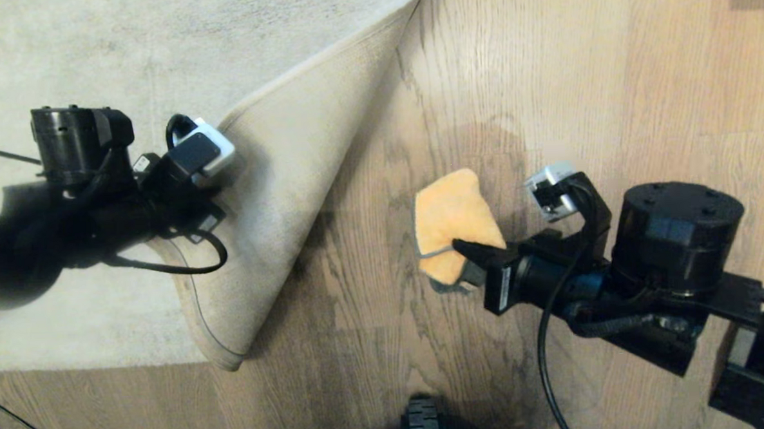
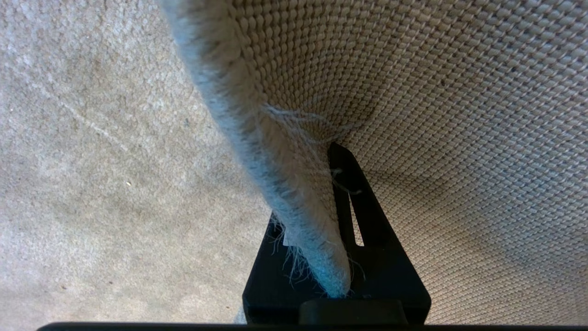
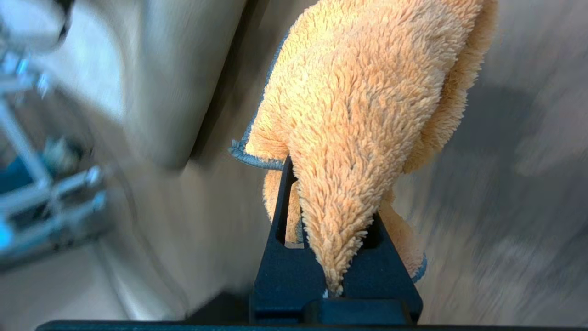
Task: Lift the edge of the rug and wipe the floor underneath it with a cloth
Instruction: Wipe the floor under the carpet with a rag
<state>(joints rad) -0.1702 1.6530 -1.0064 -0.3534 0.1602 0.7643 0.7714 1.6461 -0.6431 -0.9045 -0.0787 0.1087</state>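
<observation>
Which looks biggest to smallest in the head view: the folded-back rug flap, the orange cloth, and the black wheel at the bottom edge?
1. Rug flap, by far the largest.
2. Cloth.
3. Wheel, smallest, though partly cut off.

Left arm (image 1: 85,208): matte black, with a round drum-shaped joint on top.
Left wrist camera (image 1: 202,151): small box, white shell and dark grey face, with a looped black cable under it.
Right arm (image 1: 649,267): black, with a large cylinder joint that has small screw holes on its lid.
Right wrist camera (image 1: 552,188): silver-grey box on a black bracket.
Cable (image 1: 549,355): thin, black, hanging in a long curve.
Label (image 1: 506,285): white sticker on the right wrist.
Fingers (image 3: 294,266): flat black plates, triangle-shaped, with a narrow slot.
Base (image 1: 423,422): black ribbed wheel.
</observation>
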